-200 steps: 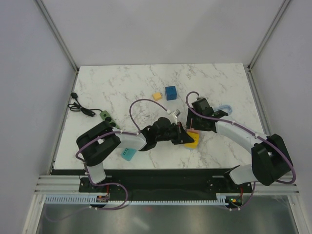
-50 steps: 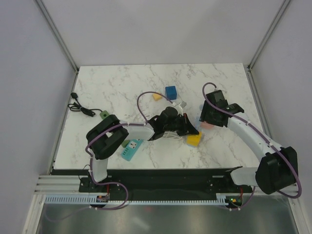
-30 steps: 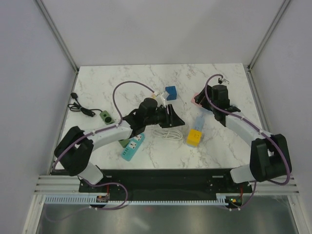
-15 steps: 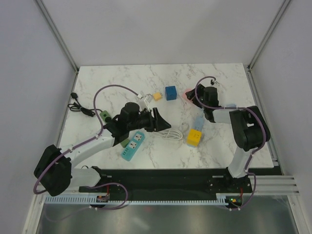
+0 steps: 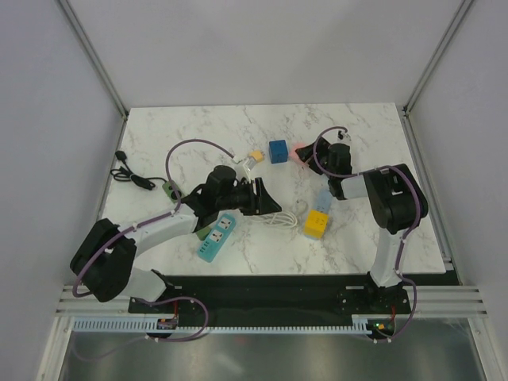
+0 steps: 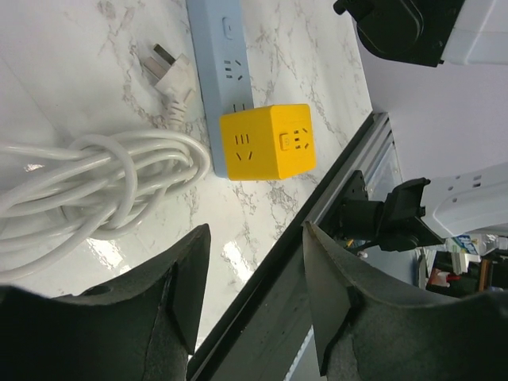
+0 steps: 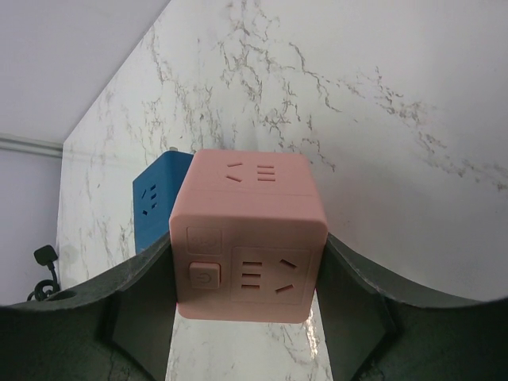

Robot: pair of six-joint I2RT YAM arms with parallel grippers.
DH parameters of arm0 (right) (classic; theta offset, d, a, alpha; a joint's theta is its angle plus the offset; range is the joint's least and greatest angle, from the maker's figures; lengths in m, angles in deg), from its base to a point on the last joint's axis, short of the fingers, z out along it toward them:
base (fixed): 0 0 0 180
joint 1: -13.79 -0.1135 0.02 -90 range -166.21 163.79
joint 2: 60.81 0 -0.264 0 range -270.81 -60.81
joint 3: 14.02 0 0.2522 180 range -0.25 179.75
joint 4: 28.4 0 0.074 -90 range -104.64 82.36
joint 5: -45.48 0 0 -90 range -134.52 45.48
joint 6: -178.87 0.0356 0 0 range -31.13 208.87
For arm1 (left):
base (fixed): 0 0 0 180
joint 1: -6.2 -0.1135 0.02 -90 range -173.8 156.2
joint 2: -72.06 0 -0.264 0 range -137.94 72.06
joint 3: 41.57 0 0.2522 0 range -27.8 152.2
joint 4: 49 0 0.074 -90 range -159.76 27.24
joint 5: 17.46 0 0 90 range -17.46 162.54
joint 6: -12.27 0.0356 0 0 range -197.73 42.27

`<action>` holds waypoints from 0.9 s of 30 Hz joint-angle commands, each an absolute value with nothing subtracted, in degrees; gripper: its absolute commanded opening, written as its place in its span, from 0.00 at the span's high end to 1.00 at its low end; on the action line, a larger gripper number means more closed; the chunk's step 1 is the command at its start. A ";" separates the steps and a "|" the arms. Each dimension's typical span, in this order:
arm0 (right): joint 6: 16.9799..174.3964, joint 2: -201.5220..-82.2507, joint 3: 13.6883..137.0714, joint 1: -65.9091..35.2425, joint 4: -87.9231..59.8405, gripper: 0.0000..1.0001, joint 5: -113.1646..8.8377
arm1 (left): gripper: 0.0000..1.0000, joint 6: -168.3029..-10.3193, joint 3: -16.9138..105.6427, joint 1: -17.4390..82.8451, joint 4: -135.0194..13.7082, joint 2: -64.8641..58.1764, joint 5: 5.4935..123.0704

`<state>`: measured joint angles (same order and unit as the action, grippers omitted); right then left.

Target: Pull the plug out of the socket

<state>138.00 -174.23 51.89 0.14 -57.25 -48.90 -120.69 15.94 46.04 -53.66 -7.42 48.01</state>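
Observation:
A white plug (image 6: 171, 75) lies loose on the marble with its prongs bare, beside a light-blue power strip (image 6: 222, 71). A yellow cube socket (image 6: 266, 143) rests against that strip. The plug's coiled white cable (image 6: 87, 190) lies in front of my left gripper (image 6: 255, 230), which is open and holds nothing. From above, the left gripper (image 5: 266, 198) hovers just left of the cable coil (image 5: 279, 216). My right gripper (image 7: 246, 262) is shut on a pink cube socket (image 7: 248, 234), at the far middle of the table (image 5: 302, 152).
A blue cube socket (image 5: 278, 151) and a small yellow adapter (image 5: 256, 156) sit near the pink cube. A teal power strip (image 5: 217, 238) lies under the left arm. A green socket (image 5: 170, 189) with a black cable (image 5: 131, 176) lies at the left edge.
The left gripper drew back to the left, away from the yellow cube and cable, then eased slightly right. The right gripper carried the pink cube a little left and farther back.

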 commanded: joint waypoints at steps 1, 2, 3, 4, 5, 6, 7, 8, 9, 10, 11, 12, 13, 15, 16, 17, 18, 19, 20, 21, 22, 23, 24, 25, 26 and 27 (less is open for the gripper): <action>137.83 -175.41 54.24 -0.09 -59.03 0.81 -50.67 | 0.43 -121.76 18.51 45.93 -49.05 -8.36 44.86; 137.31 -175.68 55.20 -0.09 -57.37 0.80 -50.94 | 0.43 -121.85 18.17 45.84 -48.87 -8.18 44.94; 137.04 -175.94 55.73 -0.01 -56.31 0.77 -51.20 | 0.43 -121.85 17.99 45.84 -48.87 -8.01 45.12; 136.86 -176.55 56.60 -0.09 -55.43 0.75 -51.38 | 0.43 -121.85 17.64 45.84 -48.87 -7.83 45.03; 136.77 -176.82 56.78 -0.09 -54.46 0.72 -51.55 | 0.43 -121.85 17.11 45.93 -48.87 -7.48 45.21; 136.86 -177.08 56.70 -0.01 -54.45 0.67 -51.81 | 0.42 -121.94 16.50 45.93 -48.96 -7.04 45.38; 136.69 -177.08 56.61 -0.09 -54.45 0.66 -51.73 | 0.42 -121.94 16.49 45.84 -48.96 -7.04 45.30; 136.16 -177.08 56.61 -0.09 -54.02 0.64 -51.47 | 0.42 -122.03 16.06 45.84 -48.96 -6.60 45.30; 135.98 -176.91 56.52 -0.09 -53.84 0.60 -50.60 | 0.41 -122.03 15.79 45.84 -49.05 -6.43 45.38; 135.90 -176.91 56.61 -0.09 -53.14 0.56 -50.41 | 0.41 -122.12 15.53 45.93 -49.05 -6.16 45.39; 135.55 -177.08 56.87 -0.09 -52.61 0.55 -50.32 | 0.41 -122.20 15.44 45.93 -49.22 -5.81 45.39; 134.67 -177.26 57.31 -0.09 -51.91 0.49 -50.50 | 0.41 -122.20 15.26 45.93 -49.31 -5.63 45.47; 134.06 -177.70 58.45 -0.01 -50.42 0.48 -51.02 | 0.41 -122.20 15.09 45.93 -49.40 -5.55 45.47; 133.79 -177.88 58.72 -0.09 -49.97 0.46 -51.20 | 0.41 -122.29 15.00 45.93 -49.66 -5.02 45.65; 133.44 -177.79 58.55 -0.09 -49.97 0.41 -50.77 | 0.41 -122.29 14.82 45.93 -49.66 -5.02 45.65; 133.09 -177.61 58.54 -0.09 -49.62 0.34 -50.41 | 0.41 -122.38 14.74 45.93 -49.75 -4.84 45.65; 132.82 -177.44 58.54 -0.09 -49.27 0.31 -50.06 | 0.41 -122.38 14.65 46.02 -49.75 -4.76 45.82; 132.21 -177.00 58.54 -0.09 -48.48 0.26 -49.71 | 0.40 -122.47 14.47 46.02 -49.75 -4.75 45.82; 131.77 -176.82 58.54 -0.09 -48.13 0.20 -48.92 | 0.40 -122.47 14.47 46.02 -49.84 -4.67 45.82; 131.33 -176.47 58.63 -0.09 -47.34 0.15 -48.66 | 0.40 -122.55 14.47 46.11 -49.84 -4.67 45.82; 130.72 -176.30 58.72 -0.09 -47.07 0.07 -48.39 | 0.40 -122.56 14.38 46.11 -49.93 -4.84 45.82; 130.27 -176.21 58.89 -0.01 -46.72 0.06 -48.39 | 0.40 -122.56 14.47 46.19 -49.93 -4.84 45.82; 129.84 -176.03 59.24 0.08 -46.19 0.05 -48.39 | 0.40 -122.56 14.47 46.37 -49.93 -5.02 45.74; 128.96 -175.77 59.25 0.00 -46.10 0.02 -48.22 | 0.40 -122.73 14.56 46.46 -49.84 -5.10 45.91; 128.43 -175.33 59.16 -0.01 -45.84 0.02 -46.91 | 0.40 -122.64 14.65 46.63 -49.93 -5.19 45.83; 128.25 -174.28 58.72 -0.01 -45.66 0.02 -46.37 | 0.39 -122.73 14.82 46.81 -49.93 -5.72 45.82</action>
